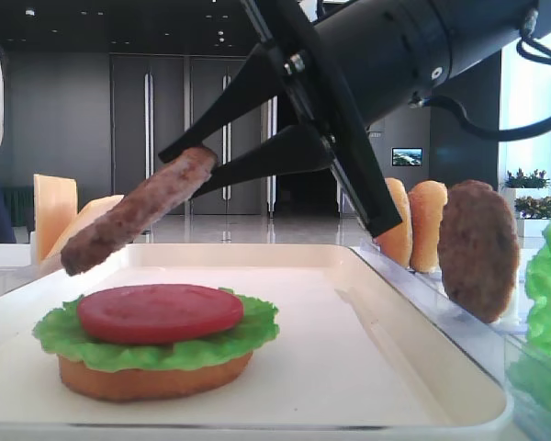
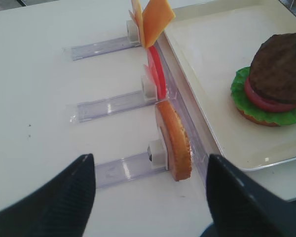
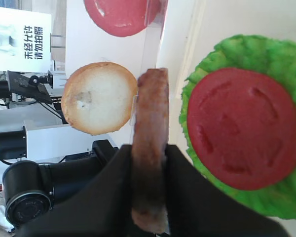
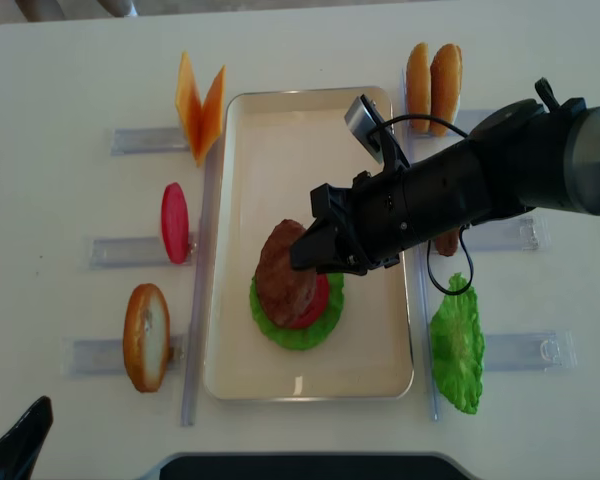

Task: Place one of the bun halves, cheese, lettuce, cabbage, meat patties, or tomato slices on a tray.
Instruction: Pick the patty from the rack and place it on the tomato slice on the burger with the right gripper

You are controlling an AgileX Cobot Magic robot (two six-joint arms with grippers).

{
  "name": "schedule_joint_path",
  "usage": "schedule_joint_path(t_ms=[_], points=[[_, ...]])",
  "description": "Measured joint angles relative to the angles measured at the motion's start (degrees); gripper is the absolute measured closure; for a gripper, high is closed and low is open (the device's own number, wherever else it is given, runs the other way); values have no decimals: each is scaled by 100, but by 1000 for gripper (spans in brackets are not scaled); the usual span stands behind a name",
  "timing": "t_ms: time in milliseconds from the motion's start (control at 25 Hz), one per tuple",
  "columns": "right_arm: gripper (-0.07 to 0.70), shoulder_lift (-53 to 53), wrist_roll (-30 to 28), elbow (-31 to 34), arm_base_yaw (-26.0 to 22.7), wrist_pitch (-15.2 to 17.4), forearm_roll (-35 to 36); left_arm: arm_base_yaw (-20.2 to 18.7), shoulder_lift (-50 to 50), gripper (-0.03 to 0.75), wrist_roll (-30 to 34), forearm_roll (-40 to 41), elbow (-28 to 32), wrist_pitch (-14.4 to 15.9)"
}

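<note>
Gripping grainy brown patty (image 1: pixel 138 220), right jaws (image 1: pixel 188 163) above smooth tomato slice (image 1: pixel 160 312); contact unclear.

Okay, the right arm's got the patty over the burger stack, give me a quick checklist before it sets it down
1. Grip: right gripper jaws shut on the patty edgewise - ok.
2. Patty level: it hangs tilted, low end to the left of the low front view - not ok.
3. Stack ready: tomato slice on lettuce on bun half - ok.
4. Patty over the tomato: overlaps from above - ok.
5. Left gripper: open, away from the tray - ok.
6. Height above the tomato: cannot tell.
</note>
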Motion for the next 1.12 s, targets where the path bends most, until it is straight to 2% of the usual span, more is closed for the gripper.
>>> schedule_joint_path(t_ms=[1120], points=[[468,293,-229,0,-48,42,31,0,0,181,0,0,0,0]])
